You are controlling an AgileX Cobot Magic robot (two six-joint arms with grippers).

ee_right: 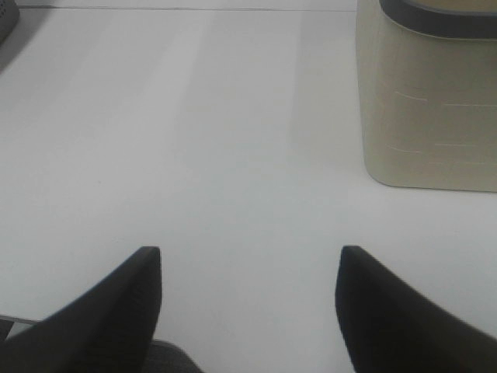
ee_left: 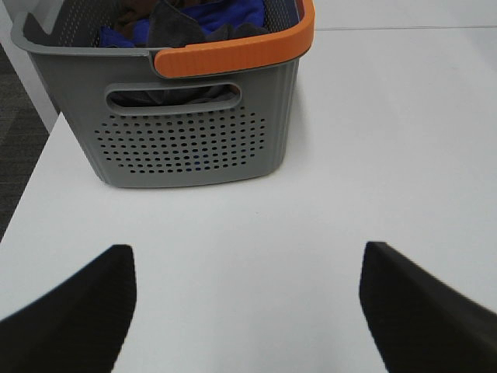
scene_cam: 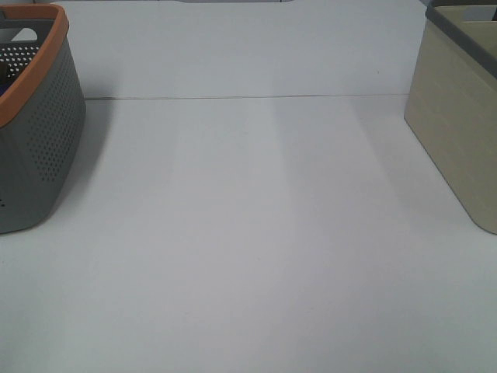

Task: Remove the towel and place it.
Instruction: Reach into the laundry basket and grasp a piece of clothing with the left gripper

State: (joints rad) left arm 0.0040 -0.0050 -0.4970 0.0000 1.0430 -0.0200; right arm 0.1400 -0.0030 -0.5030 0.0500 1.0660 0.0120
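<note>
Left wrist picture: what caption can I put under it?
Open jaws face a gray basket of crumpled cloths on a table.

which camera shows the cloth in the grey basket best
Left wrist: it looks into the grey basket, showing blue and dark cloth. Exterior high shows mainly the basket's wall and rim; right wrist shows none.

A white, matte worktop (scene_cam: 248, 233) fills nearly the whole exterior high frame. A thin dark seam (scene_cam: 248, 98) crosses it from side to side in the upper third of the frame. Soft, even light falls on it, leaving faint paler bands. In the left wrist view, dark grey floor (ee_left: 15, 155) shows past the worktop's edge.
</note>
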